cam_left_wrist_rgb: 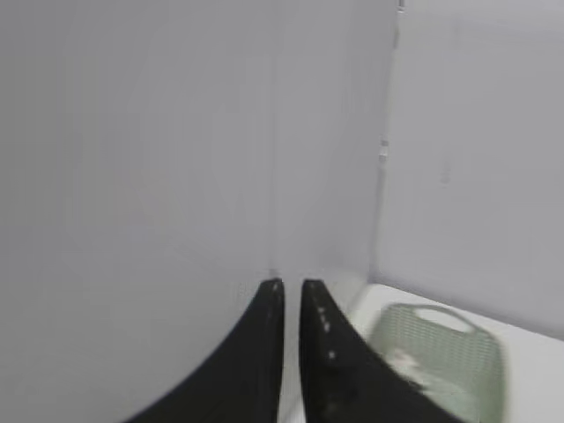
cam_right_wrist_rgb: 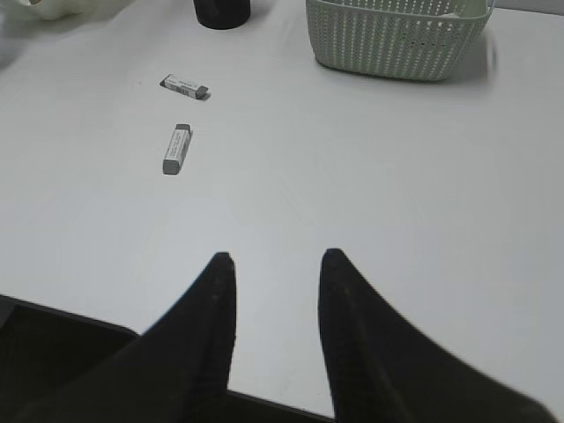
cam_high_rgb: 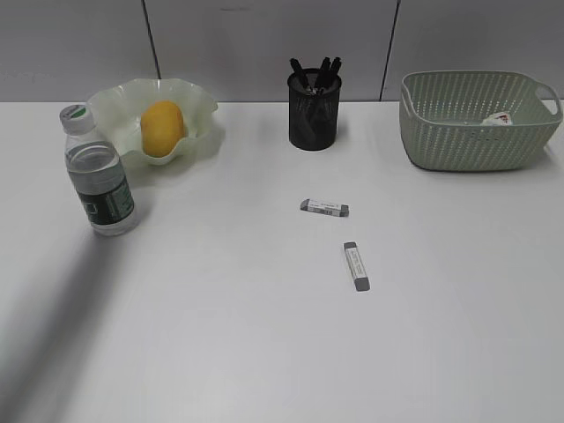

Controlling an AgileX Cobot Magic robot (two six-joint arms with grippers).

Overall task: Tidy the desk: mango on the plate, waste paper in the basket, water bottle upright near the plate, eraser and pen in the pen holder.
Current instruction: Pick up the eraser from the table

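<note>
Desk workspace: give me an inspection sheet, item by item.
Surface: white desk, bare in front.
Job's things: mango in plate; water bottle upright beside it; waste paper in basket; pens in pen holder; two erasers loose on the desk.
Clutter: nothing seen.
Grippers: left gripper nearly shut, empty; right gripper open, empty.
Cables: nothing seen.
Surroundings: grey panelled wall.

On the desk (cam_high_rgb: 264,352), the plate (cam_high_rgb: 198,110) sat at the back left with the mango (cam_high_rgb: 162,128) in it. The bottle (cam_high_rgb: 99,176) stood upright just before the plate, to its left. The pen holder (cam_high_rgb: 313,119), with pens (cam_high_rgb: 315,72) in it, stood at the back centre. The basket (cam_high_rgb: 476,123) sat at the back right, the waste paper (cam_high_rgb: 496,119) inside. Two erasers (cam_high_rgb: 324,207) (cam_high_rgb: 356,265) lay near each other before the holder, mid-desk.
</note>
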